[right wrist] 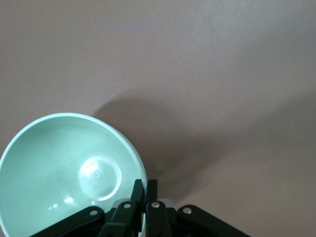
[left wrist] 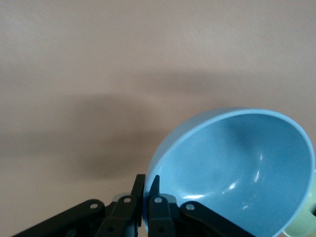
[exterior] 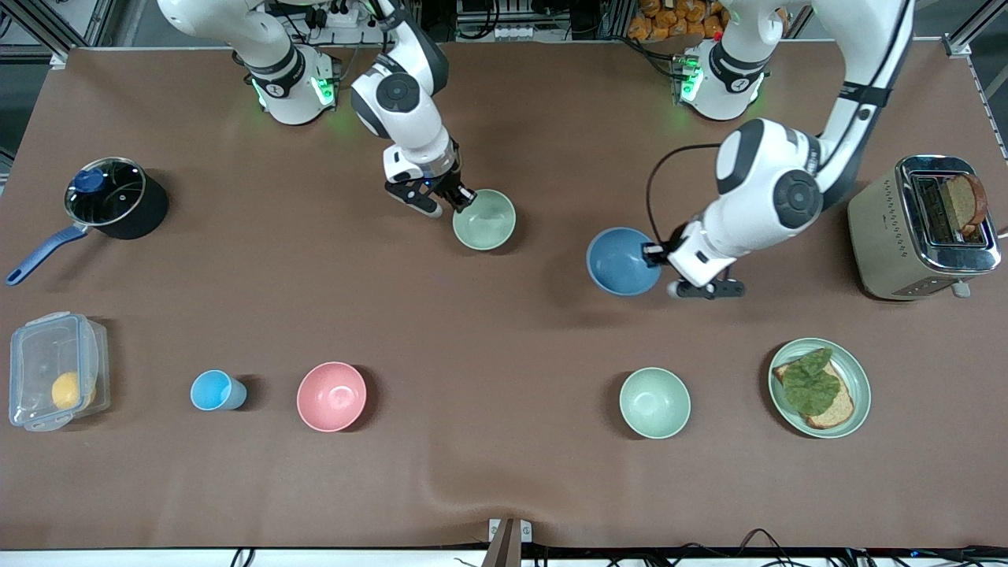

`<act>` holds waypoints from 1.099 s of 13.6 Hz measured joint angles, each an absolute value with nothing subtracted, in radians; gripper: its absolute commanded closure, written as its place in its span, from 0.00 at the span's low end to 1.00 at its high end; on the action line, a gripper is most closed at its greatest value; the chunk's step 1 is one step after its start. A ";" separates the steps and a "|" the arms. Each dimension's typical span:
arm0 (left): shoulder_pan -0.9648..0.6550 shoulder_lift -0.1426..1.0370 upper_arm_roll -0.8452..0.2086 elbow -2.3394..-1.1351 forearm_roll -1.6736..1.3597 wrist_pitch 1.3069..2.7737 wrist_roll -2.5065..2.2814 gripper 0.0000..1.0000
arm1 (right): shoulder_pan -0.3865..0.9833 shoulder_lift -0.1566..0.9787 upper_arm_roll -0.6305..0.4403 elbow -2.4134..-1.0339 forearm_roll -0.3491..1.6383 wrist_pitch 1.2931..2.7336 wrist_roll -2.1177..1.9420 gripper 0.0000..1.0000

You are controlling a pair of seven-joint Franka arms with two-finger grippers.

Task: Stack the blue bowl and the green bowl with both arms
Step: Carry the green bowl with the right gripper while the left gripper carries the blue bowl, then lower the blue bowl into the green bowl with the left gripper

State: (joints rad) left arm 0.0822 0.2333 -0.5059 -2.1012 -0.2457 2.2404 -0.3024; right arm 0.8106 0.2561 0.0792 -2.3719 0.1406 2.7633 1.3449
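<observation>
My right gripper (exterior: 465, 198) is shut on the rim of the green bowl (exterior: 485, 220) and holds it tilted just above the table's middle. In the right wrist view the fingers (right wrist: 144, 195) pinch the green bowl's rim (right wrist: 69, 168). My left gripper (exterior: 652, 253) is shut on the rim of the blue bowl (exterior: 620, 261) and holds it tilted over the table, toward the left arm's end from the green bowl. In the left wrist view the jaws (left wrist: 146, 197) clamp the blue bowl's rim (left wrist: 237, 168). The two bowls are apart.
A paler mint bowl (exterior: 654, 402), a pink bowl (exterior: 331, 396), a light-blue cup (exterior: 214, 390), a green plate (exterior: 861, 387) with a sandwich and a clear box (exterior: 53, 370) stand nearer the camera. A toaster (exterior: 921, 228) and a pot (exterior: 114, 197) stand at the table's ends.
</observation>
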 measured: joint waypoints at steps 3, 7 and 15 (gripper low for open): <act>0.076 0.233 -0.571 -2.127 -0.249 2.242 -0.355 1.00 | 0.821 0.289 0.077 -2.346 0.141 2.764 1.367 0.00; 0.060 0.236 -0.580 -2.132 -0.255 2.249 -0.362 1.00 | 0.819 0.292 0.060 -2.310 0.141 2.756 1.377 0.00; -0.062 0.262 -0.583 -2.133 -0.256 2.291 -0.508 1.00 | 0.717 0.318 0.055 -2.249 0.422 2.707 1.482 0.00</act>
